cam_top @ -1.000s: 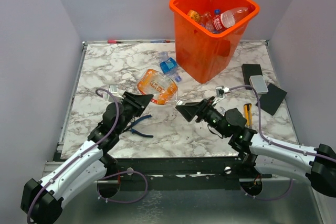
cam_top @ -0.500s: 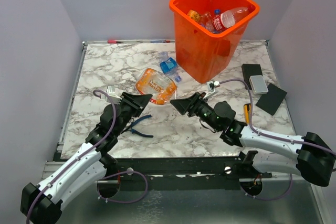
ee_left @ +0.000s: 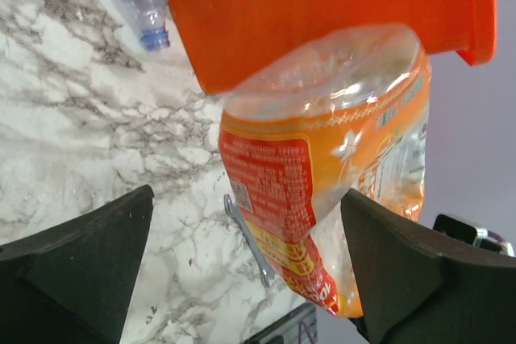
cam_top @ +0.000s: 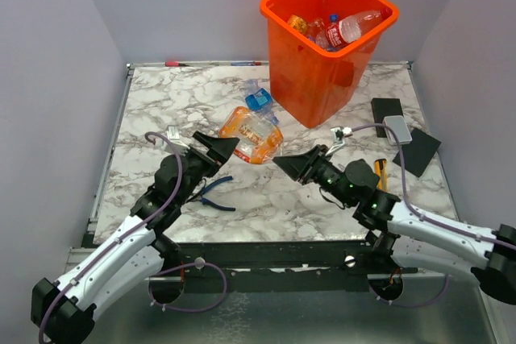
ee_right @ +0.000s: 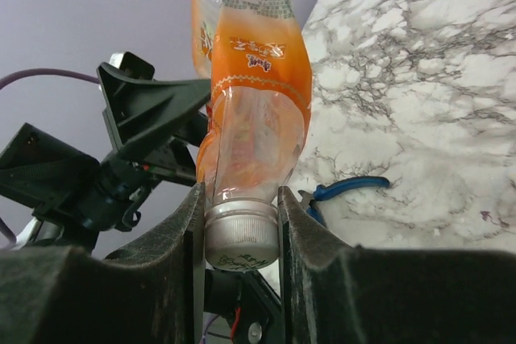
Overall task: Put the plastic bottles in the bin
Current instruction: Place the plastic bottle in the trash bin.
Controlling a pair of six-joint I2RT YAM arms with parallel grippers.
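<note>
Right wrist shows right hand [ee_right: 240, 227] clamping orange-labelled bottle [ee_right: 256, 94] by cap, left hand [ee_left: 248, 195] wide.

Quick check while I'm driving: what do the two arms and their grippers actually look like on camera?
The two match. The left arm and right arm have white lower links, with black joints and black upper sections. A thin purple-grey cable runs along each. The left gripper and right gripper have matte black, wedge-shaped fingers. No markings are visible.
</note>
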